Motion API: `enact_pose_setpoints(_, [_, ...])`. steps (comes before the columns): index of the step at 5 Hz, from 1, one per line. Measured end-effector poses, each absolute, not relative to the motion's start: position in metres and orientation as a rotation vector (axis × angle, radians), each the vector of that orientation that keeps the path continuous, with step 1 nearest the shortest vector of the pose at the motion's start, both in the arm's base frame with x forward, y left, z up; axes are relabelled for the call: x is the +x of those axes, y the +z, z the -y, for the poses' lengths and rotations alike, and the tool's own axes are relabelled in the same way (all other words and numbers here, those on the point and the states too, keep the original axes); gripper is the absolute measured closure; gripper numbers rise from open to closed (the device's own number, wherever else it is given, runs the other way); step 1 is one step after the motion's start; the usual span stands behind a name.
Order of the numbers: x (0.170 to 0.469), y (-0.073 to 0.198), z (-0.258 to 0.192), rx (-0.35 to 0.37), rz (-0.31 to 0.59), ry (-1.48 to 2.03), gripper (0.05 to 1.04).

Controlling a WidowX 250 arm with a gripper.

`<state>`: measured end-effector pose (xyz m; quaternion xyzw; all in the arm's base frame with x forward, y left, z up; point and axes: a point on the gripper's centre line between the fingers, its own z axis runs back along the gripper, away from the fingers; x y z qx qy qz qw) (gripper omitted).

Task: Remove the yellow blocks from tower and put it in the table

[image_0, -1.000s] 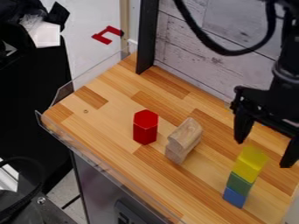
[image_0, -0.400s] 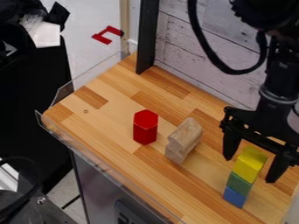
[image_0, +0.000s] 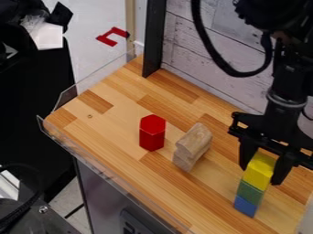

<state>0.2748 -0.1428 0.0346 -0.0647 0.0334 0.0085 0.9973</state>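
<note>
The black gripper [image_0: 261,174] hangs down over the tower at the right of the table, its fingers shut on the yellow block [image_0: 259,170], one on either side. The yellow part is topmost in the tower; whether it is one block or two, I cannot tell. Directly beneath it is a green block [image_0: 250,191], and a blue block [image_0: 245,206] forms the base on the wooden table [image_0: 116,123]. The tower stands upright, and the yellow part still rests on the green block.
Left of the tower stands a natural wood piece [image_0: 192,146] with a curved shape, and farther left a red hexagonal block [image_0: 152,132]. A clear guard [image_0: 110,171] runs along the table's front left edge. A black post [image_0: 154,39] and a plank wall [image_0: 214,77] border the back.
The gripper has come left and down onto the tower, and its fingers have drawn together against the yellow block. The yellow part's top looks slightly turned. The green and blue blocks have stayed put.
</note>
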Motion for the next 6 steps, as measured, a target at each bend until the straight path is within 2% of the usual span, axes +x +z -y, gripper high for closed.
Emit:
enact_pose_setpoints(1, [0.274, 0.038, 0.140, -0.117, -0.063, 0.020, 0.506])
enact_pose_setpoints(3, [0.278, 0.071, 0.129, -0.088, 0.051, 0.068, 0.506])
enact_pose_setpoints(4, [0.280, 0.073, 0.123, -0.088, 0.057, 0.083, 0.506])
enact_pose_setpoints(6, [0.291, 0.056, 0.100, -0.082, 0.040, 0.103, 0.506])
